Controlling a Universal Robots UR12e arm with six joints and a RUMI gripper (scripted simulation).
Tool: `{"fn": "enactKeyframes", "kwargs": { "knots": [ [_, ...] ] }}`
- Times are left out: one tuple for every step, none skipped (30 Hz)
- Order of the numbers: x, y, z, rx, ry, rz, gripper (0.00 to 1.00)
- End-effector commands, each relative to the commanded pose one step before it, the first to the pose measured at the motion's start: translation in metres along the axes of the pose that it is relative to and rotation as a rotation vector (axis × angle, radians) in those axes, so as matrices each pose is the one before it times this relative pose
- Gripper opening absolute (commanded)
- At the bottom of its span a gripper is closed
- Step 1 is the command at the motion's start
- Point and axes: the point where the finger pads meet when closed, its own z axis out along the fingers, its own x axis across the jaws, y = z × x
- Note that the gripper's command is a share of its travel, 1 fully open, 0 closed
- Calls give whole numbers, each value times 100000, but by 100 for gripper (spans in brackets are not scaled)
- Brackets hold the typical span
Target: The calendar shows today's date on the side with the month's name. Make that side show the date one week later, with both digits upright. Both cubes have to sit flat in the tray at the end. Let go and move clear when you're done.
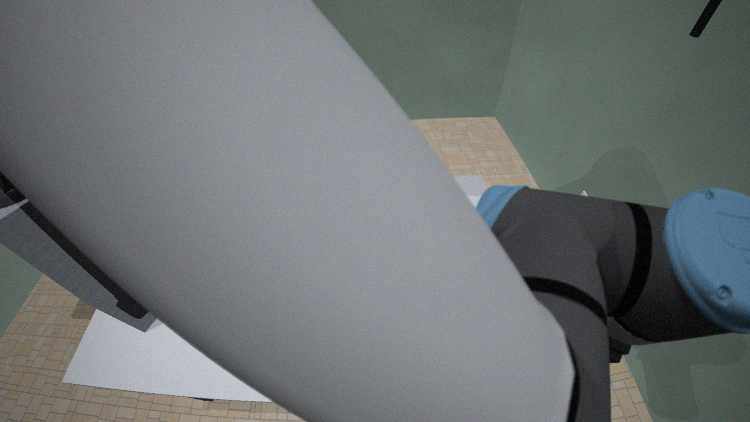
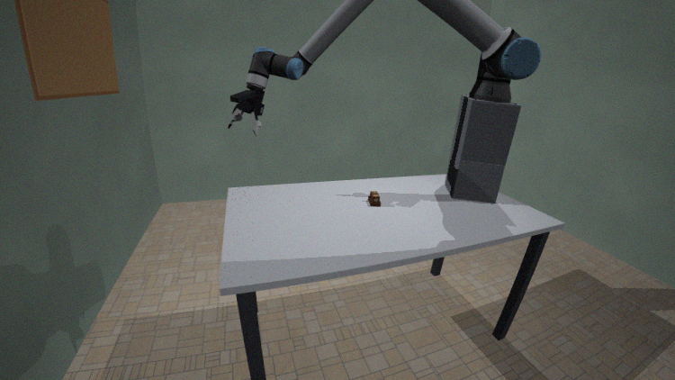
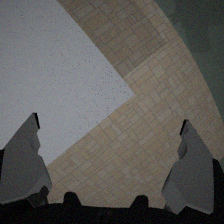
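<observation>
Gripper: at 10 o'clock in the exterior view, high above the far-left end of the desk; the gripper (image 2: pixel 243 131) (image 3: pixel 110 117) stands fully open with nothing between its fingertips. The wide spread suits an approach, presumably to leave room for a cube.
Wrist aim: the wrist view shows a desk corner pointing to about 2 o'clock, with floor tiles (image 3: pixel 100 165) beyond it. The calendar lies outside this view, so the arm likely needs to travel toward the pedestal before any descent.
Desk: centre to 6 o'clock in the exterior view; the white desk (image 1: pixel 157 362) (image 2: pixel 301 236) (image 3: pixel 45 65) carries the calendar and gives it a level support.
Calendar: just right of centre, near 1 o'clock on the desk; the small brown calendar (image 2: pixel 373 198) rests on the top, well apart from the gripper. Its tray presumably keeps both cubes flat and side by side. Digits, month name and cube seating are too small to read.
Pedestal: at 3 o'clock on the desk; the grey pedestal (image 1: pixel 62 262) (image 2: pixel 488 141) raises the arm, probably to give it reach over the calendar from above.
Top view: the upper arm (image 1: pixel 272 209) (image 2: pixel 460 21) blocks the middle, hiding the calendar.
Next step: read the date, then add seven days; a wrong reading risks turning the wrong cube.
</observation>
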Motion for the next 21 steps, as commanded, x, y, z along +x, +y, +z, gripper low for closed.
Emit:
{"fn": "enactKeyframes", "kwargs": {
  "knots": [
    [111, -76, -139, 63, 190, -60, 100],
    [0, 0, 0, 0, 0, 0, 100],
    [0, 0, 0, 0, 0, 0, 100],
    [0, 0, 0, 0, 0, 0, 100],
    [0, 0, 0, 0, 0, 0, 100],
    [0, 0, 0, 0, 0, 0, 100],
    [0, 0, 0, 0, 0, 0, 100],
    [0, 0, 0, 0, 0, 0, 100],
    [0, 0, 0, 0, 0, 0, 100],
    [0, 0, 0, 0, 0, 0, 100],
    [0, 0, 0, 0, 0, 0, 100],
    [0, 0, 0, 0, 0, 0, 100],
    [0, 0, 0, 0, 0, 0, 100],
    [0, 0, 0, 0, 0, 0, 100],
    [0, 0, 0, 0, 0, 0, 100],
    [0, 0, 0, 0, 0, 0, 100],
    [0, 0, 0, 0, 0, 0, 100],
    [-4, 2, 2, -2, -3, -1, 100],
    [-28, 11, 12, -13, -19, -7, 100],
    [-73, 30, 32, -34, -49, -18, 100],
    [-137, 56, 60, -63, -93, -34, 100]
  ]
}}
